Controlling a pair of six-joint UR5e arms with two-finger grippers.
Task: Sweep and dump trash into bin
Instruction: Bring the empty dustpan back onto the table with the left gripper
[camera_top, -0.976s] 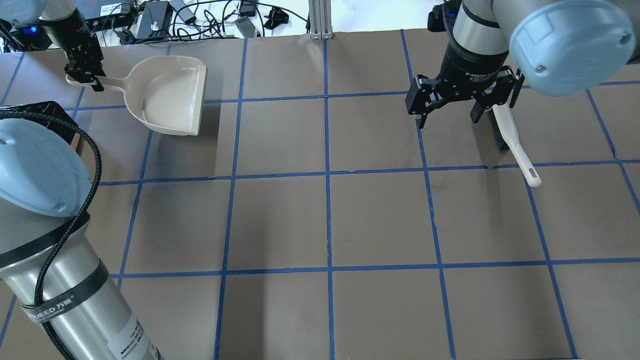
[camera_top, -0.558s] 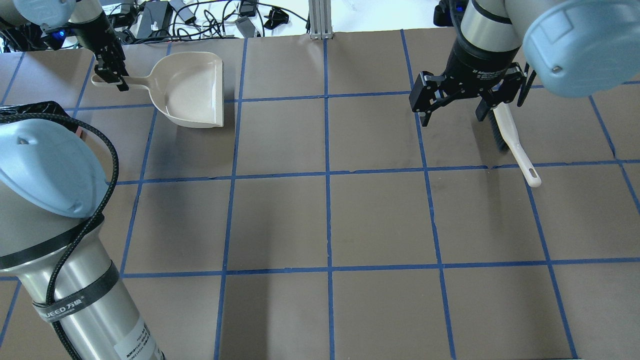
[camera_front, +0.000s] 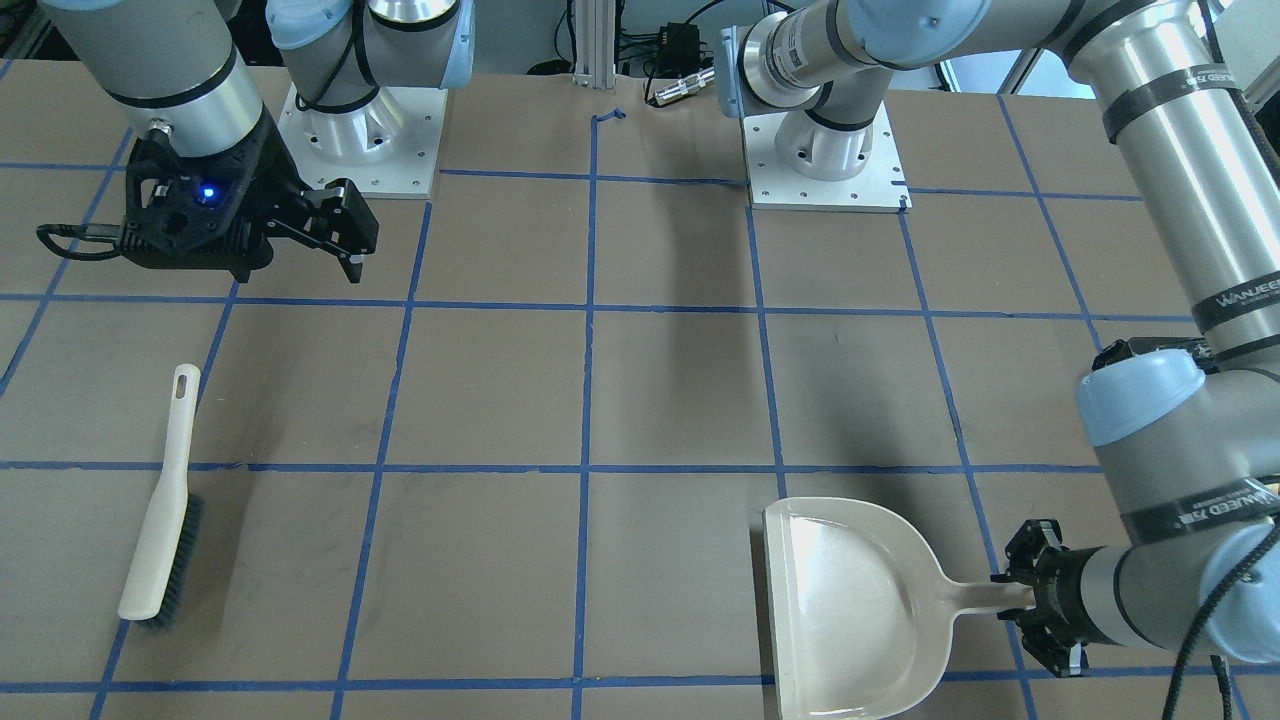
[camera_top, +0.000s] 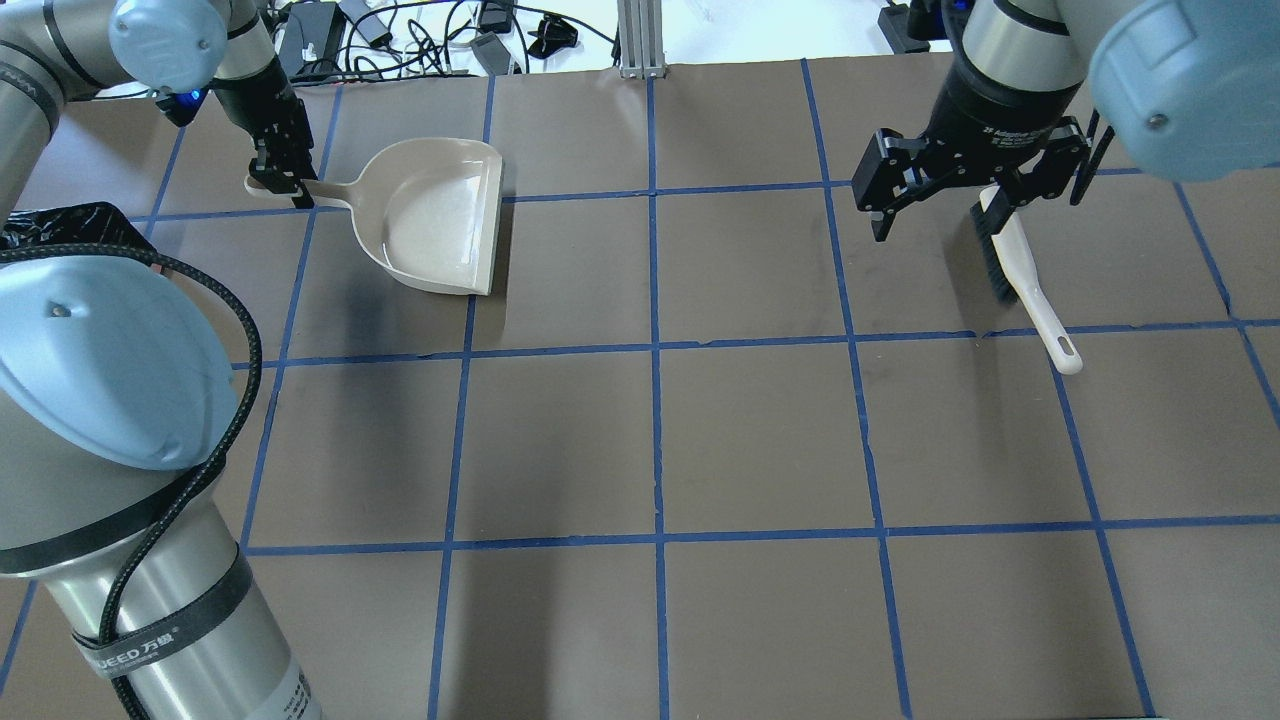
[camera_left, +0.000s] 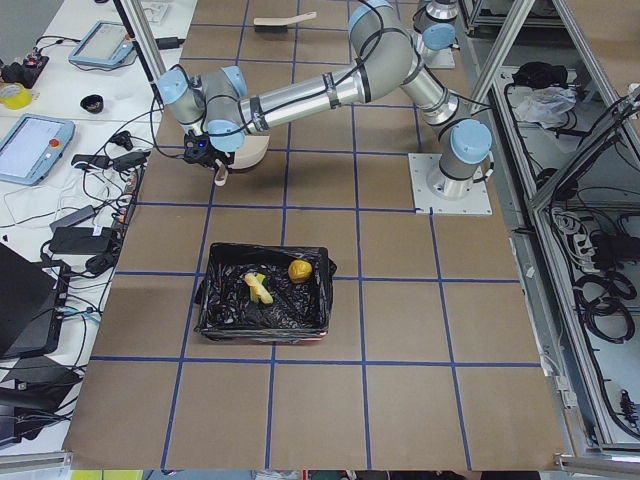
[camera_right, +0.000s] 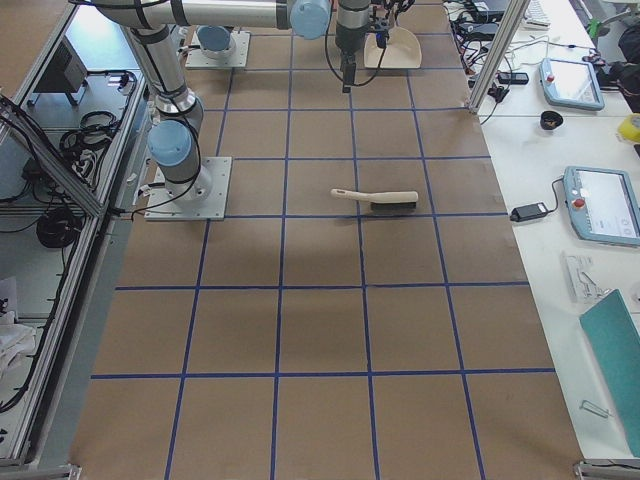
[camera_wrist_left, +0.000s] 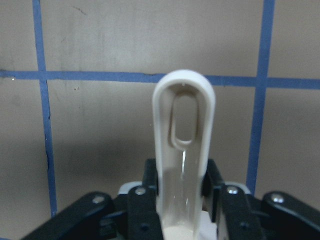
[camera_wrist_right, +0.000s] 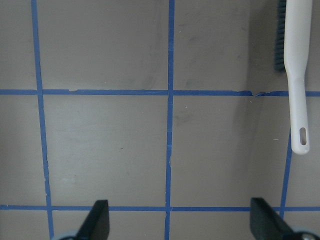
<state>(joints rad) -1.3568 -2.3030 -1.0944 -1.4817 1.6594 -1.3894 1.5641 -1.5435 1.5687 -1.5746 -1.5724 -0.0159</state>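
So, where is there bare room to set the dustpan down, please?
The middle squares between the dustpan and the brush are bare, as is the row nearest the robot. It is crowded at the far left, where the left gripper holds the dustpan near the bin, and around the brush by the open right gripper.

In the overhead view the left arm (camera_top: 110, 370) hides most of the bin (camera_top: 60, 222), at 9 o'clock. The right hand (camera_top: 980, 215) covers the far end of the brush (camera_top: 1035, 305). The front view's bottom edge cuts the dustpan (camera_front: 850, 600), at 5 o'clock.

lab: taped grid table (camera_top: 560, 440), teach pendants (camera_right: 602, 205)
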